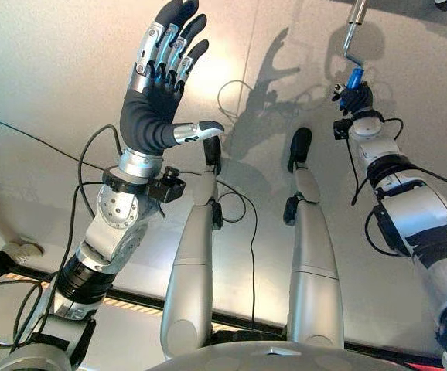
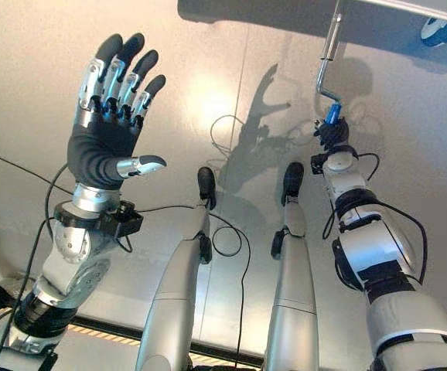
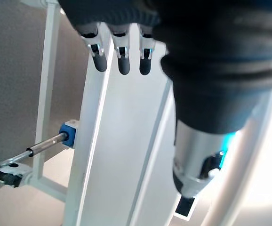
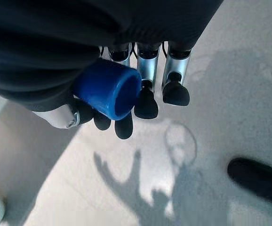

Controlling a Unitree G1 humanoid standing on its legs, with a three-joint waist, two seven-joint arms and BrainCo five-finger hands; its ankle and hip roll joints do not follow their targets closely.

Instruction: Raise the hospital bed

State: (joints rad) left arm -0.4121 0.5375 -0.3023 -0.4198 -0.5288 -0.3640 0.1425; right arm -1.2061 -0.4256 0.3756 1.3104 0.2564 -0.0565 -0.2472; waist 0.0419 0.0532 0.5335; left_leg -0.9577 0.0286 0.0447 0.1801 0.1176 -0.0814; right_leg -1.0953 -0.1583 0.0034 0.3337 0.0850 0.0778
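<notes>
The cranking step looks under way: the right hand (image 2: 333,137) is curled round the blue grip (image 4: 108,93) of the crank (image 2: 328,66) under the bed frame (image 3: 103,141), so turning comes next, while the left hand (image 1: 162,85) hangs spread wide, well apart from the crank.

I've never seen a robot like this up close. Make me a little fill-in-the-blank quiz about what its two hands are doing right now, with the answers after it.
1. The right hand is curled round the crank's ____ grip.
2. The left hand holds nothing; its fingers are spread ____.
3. The metal crank runs up to the bed frame, and the hand on its grip is the robot's ____ hand.

Missing words: blue; open; right
</notes>
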